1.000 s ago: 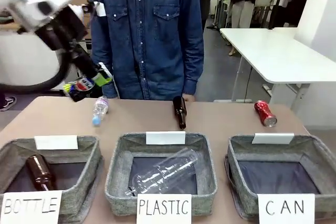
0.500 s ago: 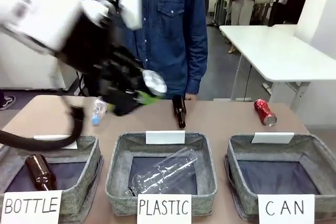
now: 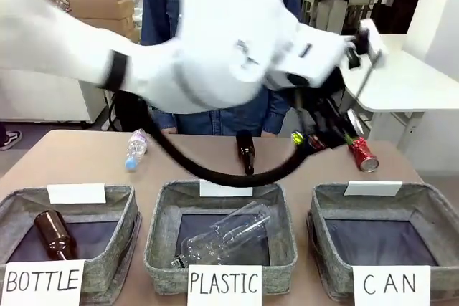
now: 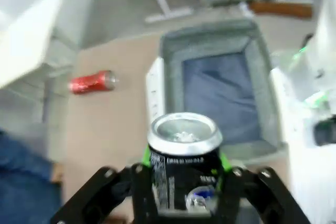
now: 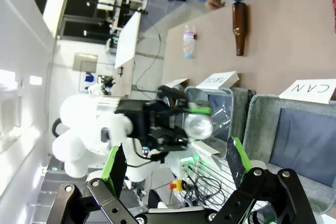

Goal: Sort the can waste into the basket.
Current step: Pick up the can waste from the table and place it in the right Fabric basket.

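Your left gripper [image 4: 184, 184] pinches the dark can [image 4: 184, 153] between its green pads, the can's top facing the camera. In that wrist view the CAN basket [image 4: 210, 39] sits at one o'clock from the held can, and the red can [image 4: 92, 83] lies on its side on the table [image 4: 113, 124] at ten o'clock. From the front, this gripper [image 3: 312, 137] hangs above the table, near the red can [image 3: 362, 154], which is at the gripper's four o'clock. Your right gripper [image 5: 176, 166] has its jaws spread wide, holding nothing.
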